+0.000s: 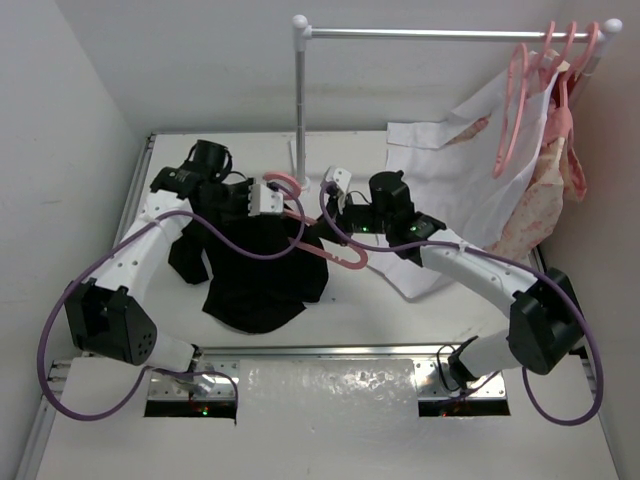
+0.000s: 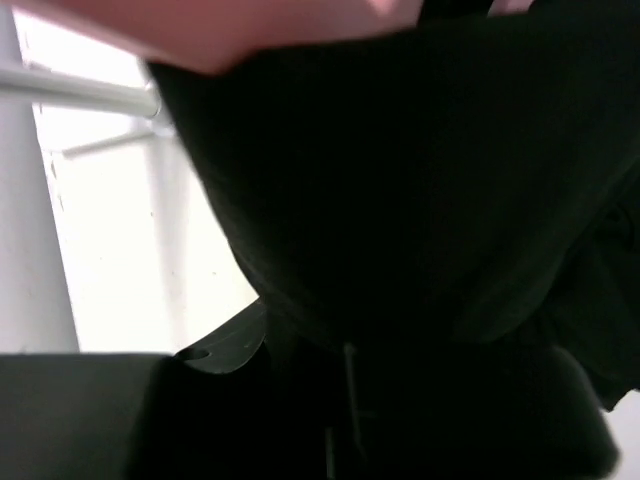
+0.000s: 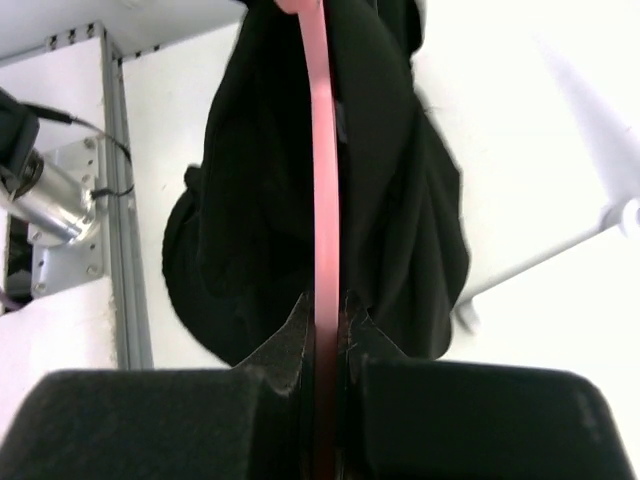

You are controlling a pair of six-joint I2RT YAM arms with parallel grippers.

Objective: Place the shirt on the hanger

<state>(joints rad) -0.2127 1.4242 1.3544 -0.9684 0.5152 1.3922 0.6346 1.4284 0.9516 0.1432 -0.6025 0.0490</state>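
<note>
The black shirt hangs bunched from the pink hanger above the table's middle. Its hook is beside the rack pole. My right gripper is shut on the hanger's bar. In the right wrist view the bar runs straight up from between the pads, with the shirt draped on both sides. My left gripper is at the shirt's top by the hook. In the left wrist view black fabric fills much of the frame. One finger shows and the other is buried in cloth.
A white rack pole stands behind the hanger and carries a rail with several spare pink hangers at the far right. A white shirt and a pink floral garment hang from them.
</note>
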